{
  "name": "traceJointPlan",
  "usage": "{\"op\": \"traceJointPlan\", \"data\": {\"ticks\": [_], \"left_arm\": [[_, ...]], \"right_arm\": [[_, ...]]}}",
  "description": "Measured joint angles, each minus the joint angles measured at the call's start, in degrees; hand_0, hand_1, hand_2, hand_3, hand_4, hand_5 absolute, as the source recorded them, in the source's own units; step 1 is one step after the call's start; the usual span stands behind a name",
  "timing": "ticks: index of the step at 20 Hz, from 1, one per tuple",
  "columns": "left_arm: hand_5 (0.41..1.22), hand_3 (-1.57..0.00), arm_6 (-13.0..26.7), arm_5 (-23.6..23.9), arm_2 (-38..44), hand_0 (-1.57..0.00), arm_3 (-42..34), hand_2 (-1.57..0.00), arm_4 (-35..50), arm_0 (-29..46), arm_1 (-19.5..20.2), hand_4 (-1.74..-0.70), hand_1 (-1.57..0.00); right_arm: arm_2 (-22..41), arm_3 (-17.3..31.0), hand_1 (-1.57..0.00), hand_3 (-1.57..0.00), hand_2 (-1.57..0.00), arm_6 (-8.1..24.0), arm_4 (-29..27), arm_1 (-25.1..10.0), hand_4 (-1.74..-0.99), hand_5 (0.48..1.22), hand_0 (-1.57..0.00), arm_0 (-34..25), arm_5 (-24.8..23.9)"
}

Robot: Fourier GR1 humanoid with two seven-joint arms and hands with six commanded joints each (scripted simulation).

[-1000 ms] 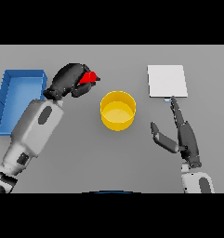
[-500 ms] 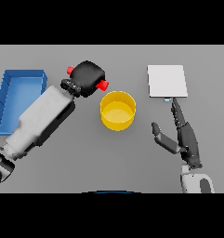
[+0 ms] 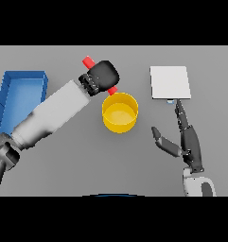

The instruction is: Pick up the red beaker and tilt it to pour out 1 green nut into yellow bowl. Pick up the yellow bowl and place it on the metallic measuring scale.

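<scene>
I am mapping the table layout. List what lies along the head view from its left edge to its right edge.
blue tray → left hand gripping the red beaker → yellow bowl → metallic scale. The right hand sits below the scale.

Plain grey worktop [image 3: 63, 175] fills the view, evenly lit, soft shadows; blue tray [image 3: 21, 87] at left edge.
</scene>
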Motion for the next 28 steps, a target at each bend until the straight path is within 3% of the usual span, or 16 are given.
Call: {"op": "traceJointPlan", "data": {"ticks": [4, 7, 8, 16, 19, 22, 25, 28], "left_arm": [[1.221, -1.55, -2.35, 0.36, -5.03, -1.57, 0.62, -1.57, -5.27, -2.76, 0.41, -1.74, -1.57], [1.221, -1.56, -4.14, -0.34, -8.06, -1.57, 0.37, -1.57, -8.16, -4.26, 0.73, -1.74, -1.57], [1.221, -1.56, -4.88, 0.03, -9.17, -1.57, 0.65, -1.57, -9.25, -4.56, 1.07, -1.74, -1.57], [1.221, -1.57, -6.38, 1.68, -15.78, -1.57, 2.39, -1.57, -16.81, -8.47, -0.71, -1.73, -1.57], [1.221, -1.57, -9.6, 2.17, -16.88, -1.57, 2.73, -1.57, -18.68, -13.55, -0.28, -1.73, -1.57], [1.221, -1.57, -11.84, 3.54, -14.95, -1.57, 6.24, -1.57, -19.43, -21.85, 1.04, -1.73, -1.57], [1.221, -1.57, -11.0, 5.32, -9.28, -1.57, 10.93, -1.57, -17.2, -26.03, 3.73, -1.72, -1.57], [1.221, -1.57, -6.74, 4.02, -0.66, -1.57, 16.24, -1.57, -12.59, -29.95, 6.22, -1.73, -1.57]], "right_arm": [[-0.04, 0.15, 0.0, 0.0, 0.0, 1.38, 0.4, 0.11, -1.152, 0.567, 0.0, -1.18, -0.41], [0.66, 0.14, 0.0, 0.0, 0.0, -0.27, 0.3, 0.85, -1.135, 0.567, 0.0, -0.44, -0.14], [-0.14, 0.67, 0.0, 0.0, 0.0, 0.97, -0.23, 0.55, -1.13, 0.565, 0.0, -0.91, -0.27], [-0.21, -0.61, 0.0, 0.0, 0.0, 0.73, -0.14, 0.32, -1.128, 0.575, 0.0, -0.26, -0.47], [-0.13, 0.01, 0.0, 0.0, 0.0, 1.45, 0.22, 0.46, -1.137, 0.568, 0.0, -0.52, -0.63], [0.72, -0.59, 0.0, 0.0, 0.0, 0.71, 0.93, 0.69, -1.133, 0.557, 0.0, 0.03, -0.54], [0.33, 0.18, 0.0, 0.0, 0.0, 0.73, 0.49, 0.61, -1.128, 0.554, 0.0, -1.35, -0.47], [0.68, 0.02, 0.0, 0.0, 0.0, -0.31, -1.03, 0.91, -1.104, 0.563, 0.0, -1.26, 0.89]]}}
